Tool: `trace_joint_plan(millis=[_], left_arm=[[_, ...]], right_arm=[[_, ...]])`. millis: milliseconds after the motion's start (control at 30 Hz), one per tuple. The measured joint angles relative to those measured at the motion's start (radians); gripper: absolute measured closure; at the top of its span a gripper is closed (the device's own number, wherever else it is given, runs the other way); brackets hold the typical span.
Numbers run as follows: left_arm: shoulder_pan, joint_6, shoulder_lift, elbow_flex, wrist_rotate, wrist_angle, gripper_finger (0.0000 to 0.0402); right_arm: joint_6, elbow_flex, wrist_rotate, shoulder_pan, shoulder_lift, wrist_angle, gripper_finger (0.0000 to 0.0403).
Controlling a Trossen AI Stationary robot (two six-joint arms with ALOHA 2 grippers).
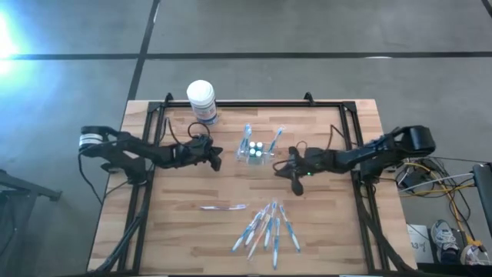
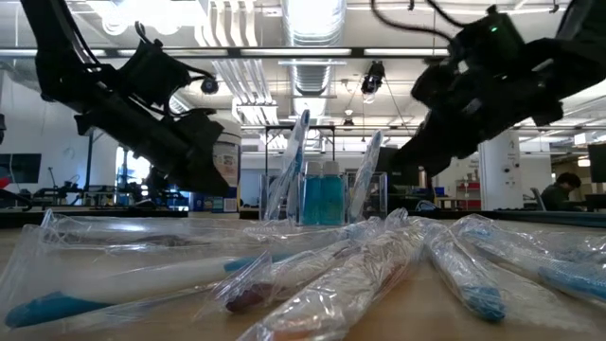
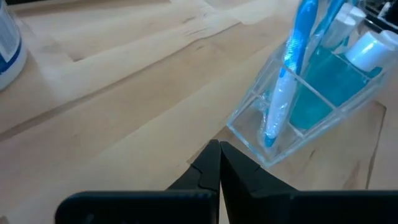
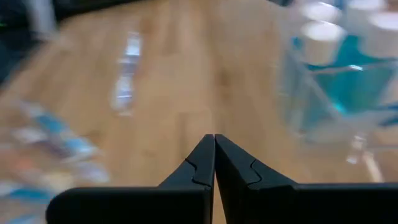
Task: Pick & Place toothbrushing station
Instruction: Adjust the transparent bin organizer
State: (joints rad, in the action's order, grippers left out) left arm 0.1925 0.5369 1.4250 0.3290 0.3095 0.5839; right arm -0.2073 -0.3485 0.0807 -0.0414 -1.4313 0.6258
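Toothbrushing station [image 1: 255, 152], clear hard plastic, upright on pale wood-grain table [image 1: 177, 223], behind centre; blue brushes and white-capped blue bottles inside. Left gripper [image 1: 217, 158] clenched on nothing, just beside one end; right gripper [image 1: 293, 183] pinched tight, empty, near the other end. Crinkly bagged toothbrushes [image 1: 267, 227] toward front edge. White cylindrical tub [image 1: 201, 101] at back rim.

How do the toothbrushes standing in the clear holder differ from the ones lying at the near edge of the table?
The toothbrushes in the toothbrushing station stand upright and wrapped, all leaning the same way; the other toothbrushes lie flat, each also in a clear plastic sleeve. The station holds three, beside blue bottles with white caps; the other ones form a fanned pile of several. The standing ones are blue and white; the pile also has orange and purple ones.
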Motion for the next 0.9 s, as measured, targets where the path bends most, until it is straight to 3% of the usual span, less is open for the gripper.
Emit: trace_joint_plan(millis=[100, 400, 900], left_arm=[[-0.001, 0.012, 0.012, 0.005, 0.005, 0.002, 0.0395], [-0.022, 0.022, 0.034, 0.007, 0.005, 0.002, 0.0396], [-0.048, -0.005, 0.043, 0.038, -0.001, 0.003, 0.0397]], right_arm=[[-0.013, -0.027, -0.108, -0.002, -0.069, -0.022, 0.0394], [-0.046, -0.052, -0.246, -0.02, -0.114, -0.025, 0.0394], [-0.052, -0.043, -0.293, -0.049, -0.069, -0.053, 0.0394]])
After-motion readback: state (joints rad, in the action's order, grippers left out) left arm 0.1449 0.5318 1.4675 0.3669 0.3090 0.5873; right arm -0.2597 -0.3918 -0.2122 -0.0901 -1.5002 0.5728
